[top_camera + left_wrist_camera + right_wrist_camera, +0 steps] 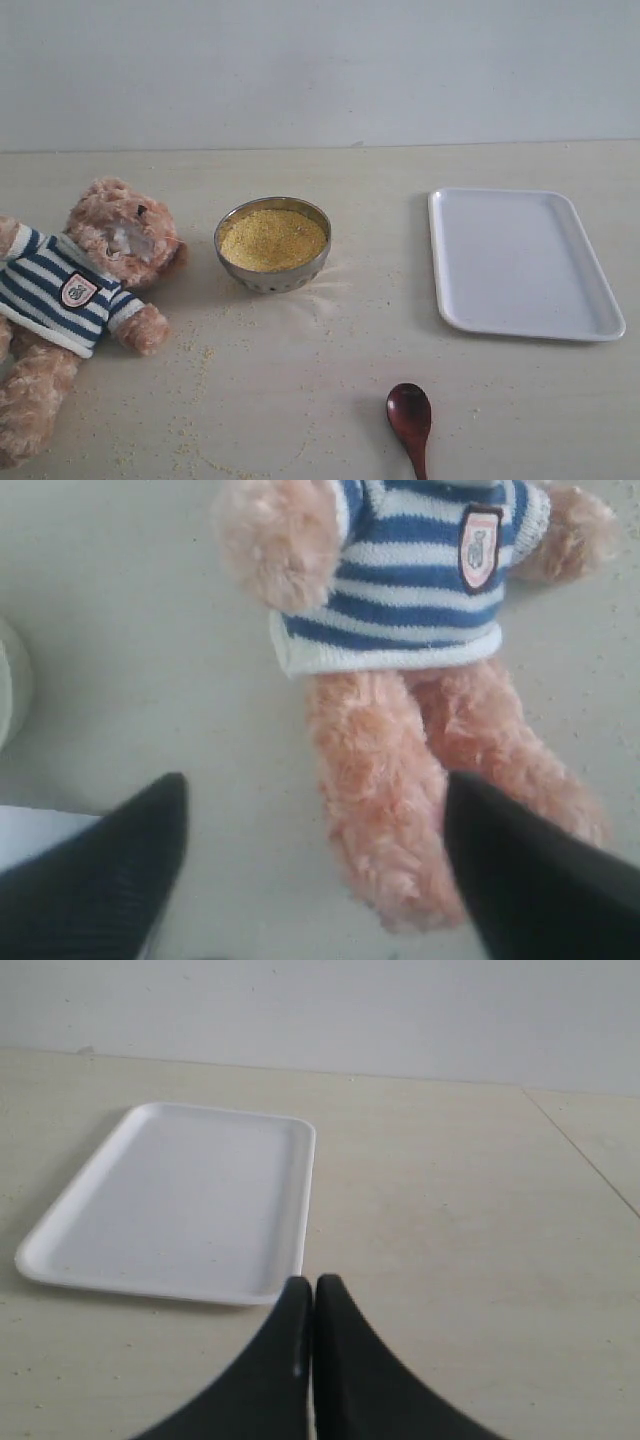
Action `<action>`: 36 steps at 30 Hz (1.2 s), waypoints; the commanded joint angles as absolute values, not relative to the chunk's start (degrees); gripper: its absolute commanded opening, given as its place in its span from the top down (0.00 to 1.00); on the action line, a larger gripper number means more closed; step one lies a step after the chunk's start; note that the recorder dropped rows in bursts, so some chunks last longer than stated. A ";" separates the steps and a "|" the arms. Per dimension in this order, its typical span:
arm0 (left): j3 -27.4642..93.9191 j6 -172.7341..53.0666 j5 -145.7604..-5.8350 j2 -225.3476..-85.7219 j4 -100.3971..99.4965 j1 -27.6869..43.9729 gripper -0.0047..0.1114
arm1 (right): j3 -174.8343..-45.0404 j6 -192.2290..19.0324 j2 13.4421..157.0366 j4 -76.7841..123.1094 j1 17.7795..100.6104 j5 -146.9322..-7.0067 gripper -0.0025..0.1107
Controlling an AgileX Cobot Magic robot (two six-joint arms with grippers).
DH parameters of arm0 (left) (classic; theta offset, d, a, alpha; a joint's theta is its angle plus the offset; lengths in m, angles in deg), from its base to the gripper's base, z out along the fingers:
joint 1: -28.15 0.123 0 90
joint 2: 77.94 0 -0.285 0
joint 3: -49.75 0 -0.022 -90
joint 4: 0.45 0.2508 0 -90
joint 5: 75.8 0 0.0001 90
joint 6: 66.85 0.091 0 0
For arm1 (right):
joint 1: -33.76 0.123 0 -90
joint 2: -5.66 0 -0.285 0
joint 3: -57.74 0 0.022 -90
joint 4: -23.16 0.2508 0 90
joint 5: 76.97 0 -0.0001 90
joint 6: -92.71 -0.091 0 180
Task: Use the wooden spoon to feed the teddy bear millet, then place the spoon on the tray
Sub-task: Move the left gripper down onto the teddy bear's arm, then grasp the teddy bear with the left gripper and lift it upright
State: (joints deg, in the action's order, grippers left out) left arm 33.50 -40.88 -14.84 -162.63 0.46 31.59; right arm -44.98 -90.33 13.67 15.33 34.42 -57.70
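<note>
Striped-sweater teddy bear (75,290) supine left, millet (272,238) in metal bowl (272,282) beside it, wooden spoon (410,415) in front, white tray (520,262) right.

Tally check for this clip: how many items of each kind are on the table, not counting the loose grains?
teddy bear: 1
metal bowl heaped with millet: 1
wooden spoon: 1
tray: 1
Total: 4

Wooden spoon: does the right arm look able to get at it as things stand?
Probably yes. The spoon lies alone on the table, nothing on or beside it; the right tool is shut and empty, so it must open first.
</note>
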 commanded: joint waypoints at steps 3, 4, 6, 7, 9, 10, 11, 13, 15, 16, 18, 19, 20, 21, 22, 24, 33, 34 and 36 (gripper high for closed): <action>33.80 -41.11 -20.30 -162.42 -2.71 31.70 0.01 | -45.04 -90.02 13.44 15.27 34.26 -58.11 0.97; 33.80 -41.11 -20.30 -162.74 -3.29 31.70 0.01 | -45.04 -90.02 13.44 15.27 34.26 -58.11 0.97; 33.65 -41.11 -20.14 -163.82 -4.31 31.70 0.01 | -45.04 -90.02 13.44 15.27 34.26 -58.11 0.97; 33.33 -41.11 -20.58 -164.32 -4.45 31.70 0.01 | -45.04 -90.02 13.44 15.27 34.26 -58.11 0.97; 31.84 -40.77 -23.02 -165.90 -4.45 31.70 0.01 | -45.04 -90.02 13.44 15.27 34.26 -58.11 0.97; 30.76 -40.21 -24.76 -166.62 -4.57 31.70 0.01 | -45.04 -90.02 13.44 15.27 34.26 -58.11 0.97; 29.49 -39.00 -27.93 -167.84 -4.57 31.70 0.01 | -45.04 -90.02 13.44 15.27 34.26 -58.11 0.97; 27.45 -36.67 -32.59 -169.80 -4.57 31.70 0.01 | -45.04 -90.02 13.44 15.27 34.26 -58.11 0.97; 25.99 -35.69 -37.35 -171.86 -4.57 31.70 0.01 | -45.04 -90.02 13.44 15.27 34.26 -58.11 0.97; 25.72 -35.69 -38.71 -172.60 -4.57 31.70 0.01 | -45.04 -90.02 13.44 15.27 34.26 -58.11 0.97; 25.31 -35.69 -40.34 -174.53 -4.57 31.70 0.01 | -45.04 -90.02 13.44 15.27 34.26 -58.11 0.97; 25.18 -35.69 -40.78 -175.25 -4.33 31.70 0.01 | -45.04 -90.02 13.44 15.27 34.26 -58.11 0.97; 25.18 -35.56 -41.62 -176.37 -4.36 31.70 0.01 | -45.04 -90.02 13.44 15.27 34.26 -58.11 0.97; 25.18 -35.56 -42.42 -177.09 -4.36 31.70 0.01 | -45.04 -90.02 13.44 15.27 34.26 -58.11 0.97; 25.18 -35.56 -43.63 -178.00 -4.36 31.70 0.01 | -45.04 -90.02 13.44 15.27 34.26 -58.11 0.97; 25.18 -35.56 -46.03 -179.90 -4.36 31.70 0.01 | -45.04 -90.02 13.44 15.27 34.26 -58.11 0.97; 25.18 -30.81 -50.10 -188.65 -6.41 31.50 0.01 | -45.04 -90.02 13.44 15.27 34.26 -58.11 0.97; 25.18 -28.87 -49.73 -189.48 -8.29 31.50 0.01 | -45.04 -90.02 13.44 15.27 34.26 -58.11 0.97; 25.18 -26.80 -49.86 -190.76 -10.93 31.50 0.05 | -45.04 -90.02 13.44 15.27 34.26 -58.11 0.97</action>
State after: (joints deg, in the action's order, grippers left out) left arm 25.81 -30.45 -51.11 -187.92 -7.99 31.59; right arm -44.98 -90.33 13.67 15.33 34.42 -57.80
